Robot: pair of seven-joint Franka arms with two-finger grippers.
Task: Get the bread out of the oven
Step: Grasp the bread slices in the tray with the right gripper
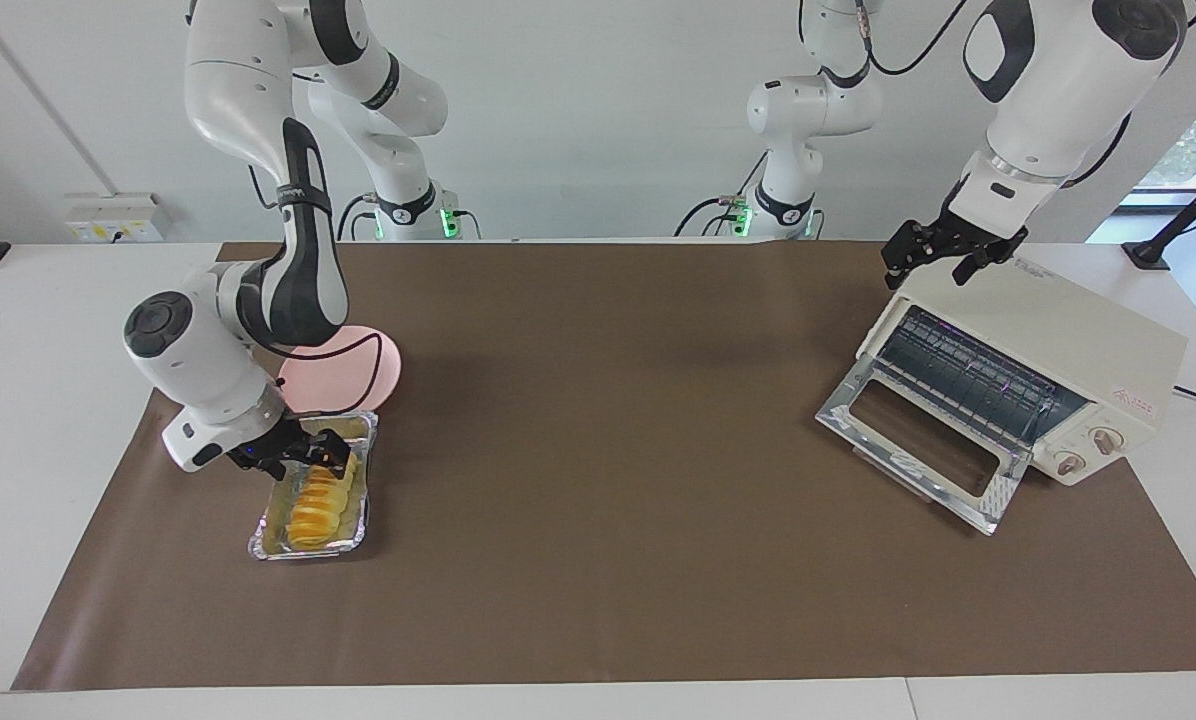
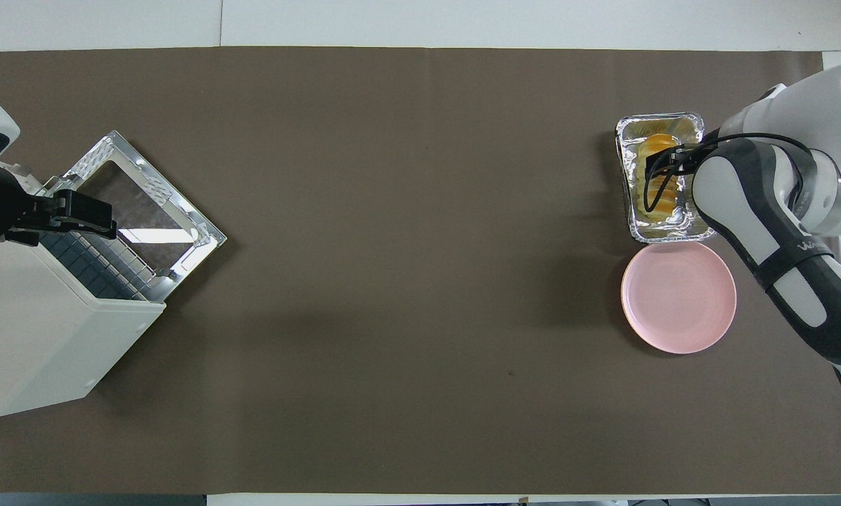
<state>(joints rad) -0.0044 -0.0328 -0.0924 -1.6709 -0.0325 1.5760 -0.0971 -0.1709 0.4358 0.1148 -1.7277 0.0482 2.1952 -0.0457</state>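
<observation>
The yellow-orange bread (image 1: 316,508) lies in a crinkled foil tray (image 1: 261,545) on the mat at the right arm's end of the table. It also shows in the overhead view (image 2: 657,145). My right gripper (image 1: 326,452) is down over the middle of the bread, inside the tray (image 2: 628,133). The cream-white oven (image 1: 1058,330) stands at the left arm's end with its glass door (image 1: 998,495) folded down open and its dark wire rack bare. My left gripper (image 1: 928,268) is open over the oven's top front edge, and shows there from overhead too (image 2: 90,214).
A pink plate (image 1: 383,380) sits beside the foil tray, nearer to the robots, and holds nothing (image 2: 677,295). A brown mat (image 1: 598,450) covers the table between the tray and the oven (image 2: 41,330).
</observation>
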